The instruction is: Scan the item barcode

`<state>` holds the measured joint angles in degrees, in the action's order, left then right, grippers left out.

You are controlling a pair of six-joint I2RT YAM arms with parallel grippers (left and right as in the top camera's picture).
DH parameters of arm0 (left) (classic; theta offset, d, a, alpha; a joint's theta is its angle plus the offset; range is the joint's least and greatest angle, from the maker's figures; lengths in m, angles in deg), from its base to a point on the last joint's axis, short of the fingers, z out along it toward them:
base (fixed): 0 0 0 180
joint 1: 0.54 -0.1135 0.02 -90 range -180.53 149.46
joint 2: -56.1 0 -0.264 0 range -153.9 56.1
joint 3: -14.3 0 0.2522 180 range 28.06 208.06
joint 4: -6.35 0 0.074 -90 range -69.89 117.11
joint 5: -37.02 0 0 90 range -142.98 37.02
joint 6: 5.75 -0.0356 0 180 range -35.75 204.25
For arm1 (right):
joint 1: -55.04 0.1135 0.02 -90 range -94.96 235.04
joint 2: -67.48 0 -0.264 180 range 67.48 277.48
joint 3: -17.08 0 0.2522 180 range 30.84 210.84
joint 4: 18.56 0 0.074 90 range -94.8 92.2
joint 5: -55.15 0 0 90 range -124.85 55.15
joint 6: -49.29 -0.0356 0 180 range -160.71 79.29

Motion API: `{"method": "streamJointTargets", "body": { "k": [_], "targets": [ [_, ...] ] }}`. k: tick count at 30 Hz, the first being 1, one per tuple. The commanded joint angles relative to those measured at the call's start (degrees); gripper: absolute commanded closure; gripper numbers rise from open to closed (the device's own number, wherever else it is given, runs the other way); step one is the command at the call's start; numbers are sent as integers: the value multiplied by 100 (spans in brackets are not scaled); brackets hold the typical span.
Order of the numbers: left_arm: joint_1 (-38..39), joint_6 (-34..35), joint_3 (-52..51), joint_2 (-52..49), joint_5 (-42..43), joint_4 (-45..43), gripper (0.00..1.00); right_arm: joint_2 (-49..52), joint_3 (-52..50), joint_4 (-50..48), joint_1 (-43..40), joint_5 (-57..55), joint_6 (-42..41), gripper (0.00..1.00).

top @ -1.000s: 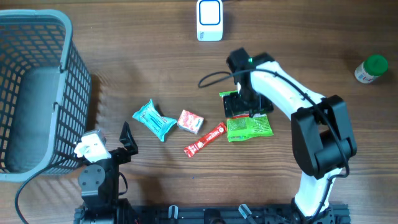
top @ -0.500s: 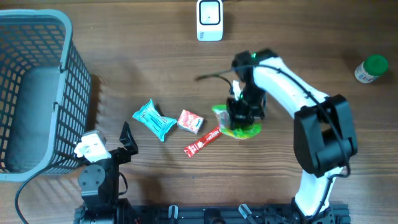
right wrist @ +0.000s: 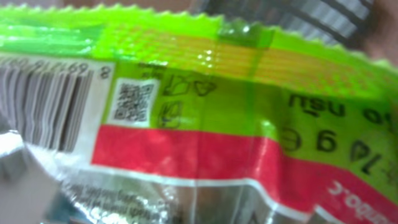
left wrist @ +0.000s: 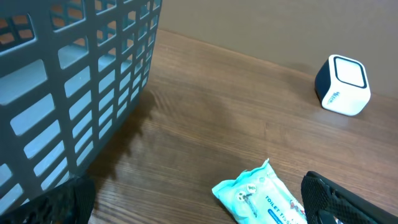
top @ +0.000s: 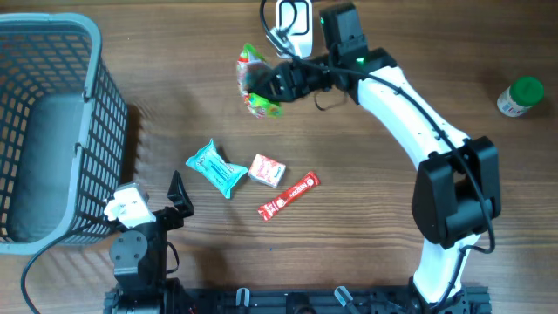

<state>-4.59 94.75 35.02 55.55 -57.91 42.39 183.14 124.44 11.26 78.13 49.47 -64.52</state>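
Wooden table point(top: 366, 231), green packet point(top: 251, 63) near white scanner point(top: 296, 13)

Overhead straight down; left wrist low toward shared basket point(left wrist: 81, 87), scanner point(left wrist: 343, 85); right wrist tight on packet point(right wrist: 205, 93).

green snack packet point(right wrist: 249, 56) fills frame, blurry close-up, serrated top edge, barcode point(right wrist: 43, 99) at left, QR code point(right wrist: 132, 99) just beside it, red band point(right wrist: 186, 152) below

Green snack packet point(top: 258, 85) held aloft, tilted, just left of white scanner point(top: 294, 19)
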Motion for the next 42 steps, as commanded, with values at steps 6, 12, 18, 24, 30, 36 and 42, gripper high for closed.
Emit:
{"method": "streamJointTargets", "body": {
  "k": [6, 12, 18, 24, 30, 36, 42],
  "targets": [
    [-24, -109, -31, 17, -94, -22, 0, -59, 61, -2450, 378, -518, 3121, 96],
    [-24, -109, -31, 17, -94, -22, 0, -59, 61, -2594, 654, -245, 8636, 96],
    [-24, -109, -31, 17, -94, -22, 0, -59, 61, -3921, 664, 608, 8830, 96],
    [-24, -109, -31, 17, -94, -22, 0, -59, 63, -5080, 669, 857, 9169, 96],
    [-24, -109, -31, 17, -94, -22, 0, -59, 63, -2441, 669, 850, 9082, 96],
    [-24, -109, -31, 17, -94, -22, 0, -59, 42, 3322, 664, 866, 8760, 96],
    [-24, -109, -31, 17, -94, -22, 0, -59, 42, 3998, 671, -358, 3119, 96]
  ]
}}
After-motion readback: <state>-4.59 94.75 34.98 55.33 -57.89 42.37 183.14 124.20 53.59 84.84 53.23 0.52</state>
